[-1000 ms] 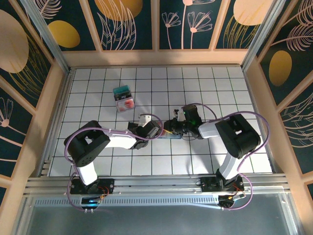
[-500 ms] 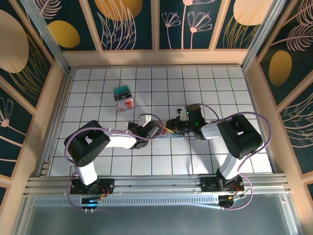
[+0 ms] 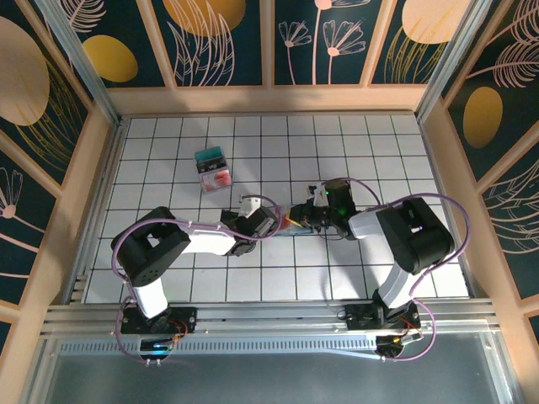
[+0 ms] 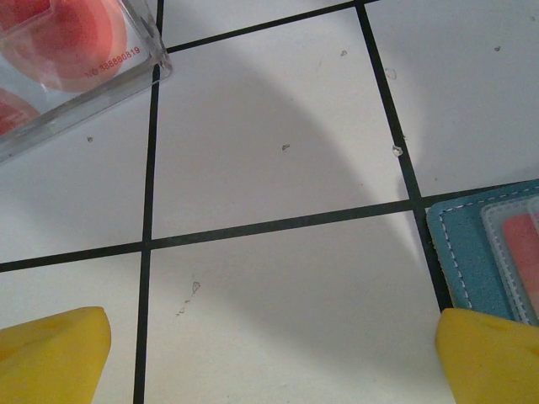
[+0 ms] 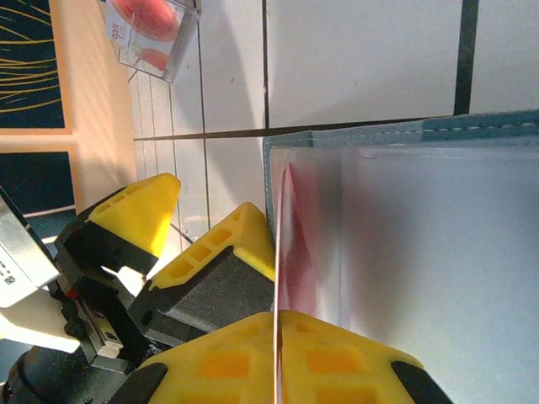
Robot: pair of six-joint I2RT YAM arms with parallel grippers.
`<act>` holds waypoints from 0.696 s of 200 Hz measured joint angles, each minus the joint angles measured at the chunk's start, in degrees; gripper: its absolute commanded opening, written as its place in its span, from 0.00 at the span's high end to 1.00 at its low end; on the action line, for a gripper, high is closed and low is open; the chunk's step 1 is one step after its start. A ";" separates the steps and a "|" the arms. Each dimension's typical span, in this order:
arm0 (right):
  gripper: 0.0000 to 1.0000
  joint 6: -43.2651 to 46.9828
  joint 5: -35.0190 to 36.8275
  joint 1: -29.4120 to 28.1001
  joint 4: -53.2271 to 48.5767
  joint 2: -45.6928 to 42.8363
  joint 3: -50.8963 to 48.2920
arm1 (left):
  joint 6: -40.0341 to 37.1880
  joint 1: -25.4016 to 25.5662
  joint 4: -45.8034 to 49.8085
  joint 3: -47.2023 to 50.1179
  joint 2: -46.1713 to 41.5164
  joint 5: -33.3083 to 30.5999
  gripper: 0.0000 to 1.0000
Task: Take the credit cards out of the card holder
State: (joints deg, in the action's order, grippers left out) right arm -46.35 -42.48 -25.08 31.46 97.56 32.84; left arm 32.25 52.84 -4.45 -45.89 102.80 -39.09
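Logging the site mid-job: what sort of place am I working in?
Probably a purpose-built robot test cell, not a real room: a white tiled table with black grid lines, wood-framed wall panels painted with flowers, and a metal rail at the near edge.

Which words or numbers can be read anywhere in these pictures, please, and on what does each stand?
"NO 388890819", as best it reads: red print on the red-pink card inside the clear case.
White label at the frame's edge in the right wrist view: cut off, unreadable.
Dark label on the same case in the top view: too small to read.
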 measured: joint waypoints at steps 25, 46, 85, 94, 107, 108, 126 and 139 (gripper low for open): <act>0.96 1.09 0.66 0.04 -1.49 -0.52 0.00 | 0.00 0.00 0.02 0.00 0.00 0.02 0.01; 0.99 1.68 1.14 0.04 -2.51 -1.01 0.00 | 0.00 0.00 0.02 0.00 0.00 0.00 0.01; 1.00 5.29 4.50 0.11 -9.01 -3.91 0.66 | 0.02 0.00 0.02 0.00 0.00 0.00 0.01; 1.00 6.16 5.49 0.13 -10.71 -4.48 1.07 | 0.04 0.00 0.02 0.00 0.00 0.02 0.01; 1.00 7.52 6.84 0.13 -13.11 -5.22 1.64 | 0.22 0.00 0.02 0.00 0.00 0.02 0.01; 1.00 7.54 6.93 0.13 -13.20 -5.25 1.66 | 0.22 0.00 0.02 0.00 0.00 0.00 0.01; 1.00 9.14 8.52 0.13 -16.22 -6.47 2.27 | 0.33 0.00 0.04 0.00 0.00 0.02 0.01; 1.00 10.23 9.75 0.13 -18.25 -7.23 2.75 | 0.42 0.00 0.07 0.00 0.00 0.02 0.01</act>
State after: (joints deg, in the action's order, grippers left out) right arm -36.12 -32.73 -24.95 13.21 90.32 35.59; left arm 32.67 52.84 -4.38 -45.89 102.80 -39.07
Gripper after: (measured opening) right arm 0.051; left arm 0.988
